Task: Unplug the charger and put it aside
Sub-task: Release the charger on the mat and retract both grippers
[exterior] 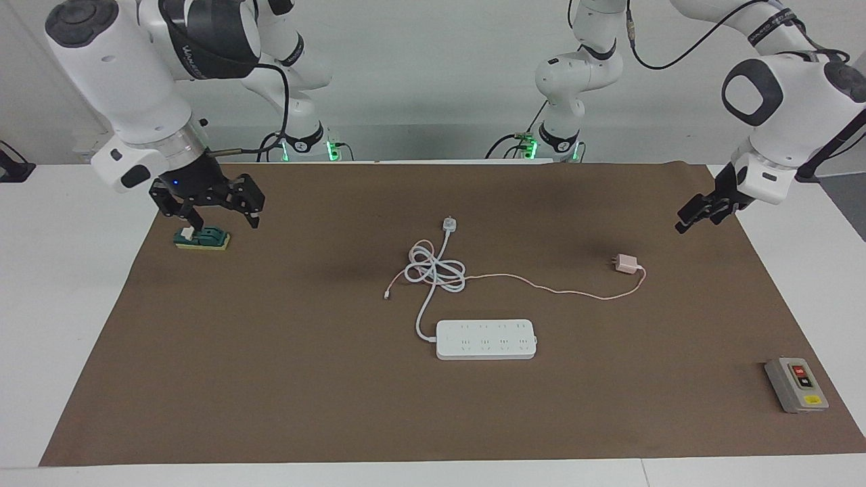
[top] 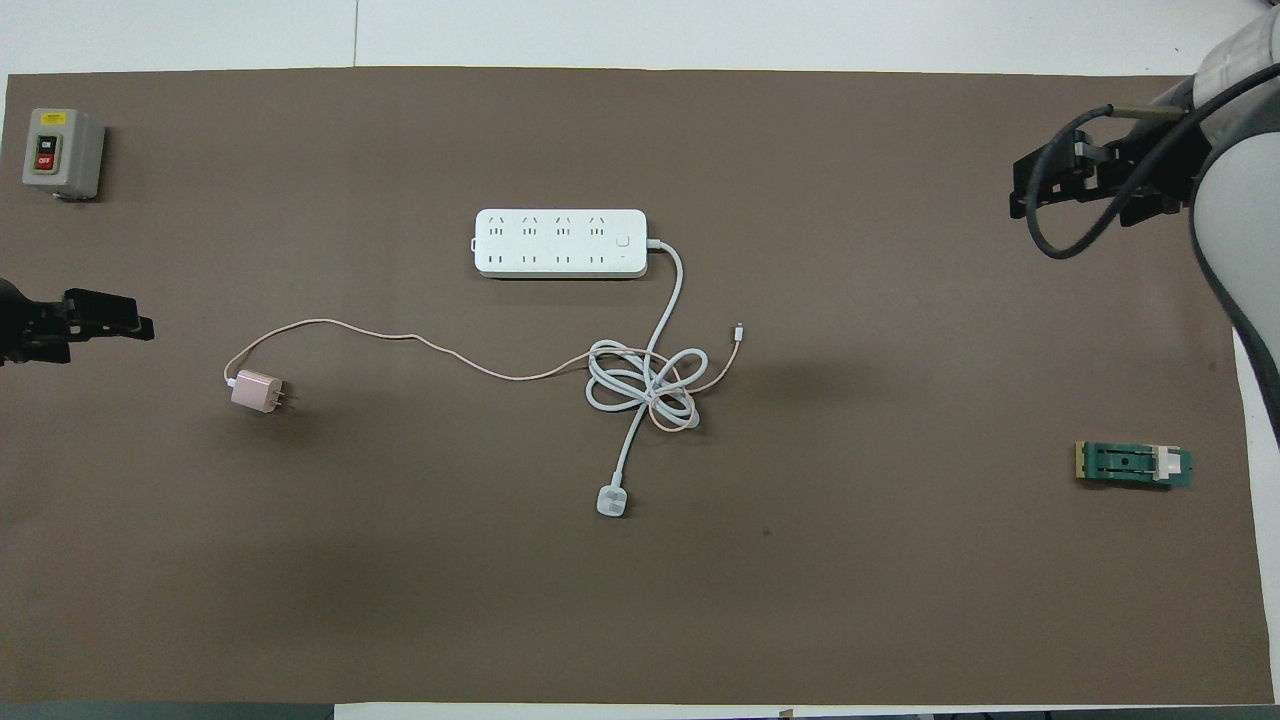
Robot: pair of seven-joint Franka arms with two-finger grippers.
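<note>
The pale pink charger (exterior: 626,264) lies on the brown mat, unplugged, toward the left arm's end; it also shows in the overhead view (top: 257,392). Its thin pink cable (exterior: 575,292) runs along the mat into the coiled white cord (exterior: 436,270). The white power strip (exterior: 486,339) lies mid-table, farther from the robots, with nothing plugged in. My left gripper (exterior: 697,220) is open and empty, raised over the mat's edge beside the charger. My right gripper (exterior: 225,222) is open and empty, raised off to the side of a green block (exterior: 203,239).
The white plug (exterior: 450,224) of the strip's cord lies nearer to the robots than the coil. A grey on/off switch box (exterior: 796,384) sits at the mat's corner at the left arm's end, farther from the robots.
</note>
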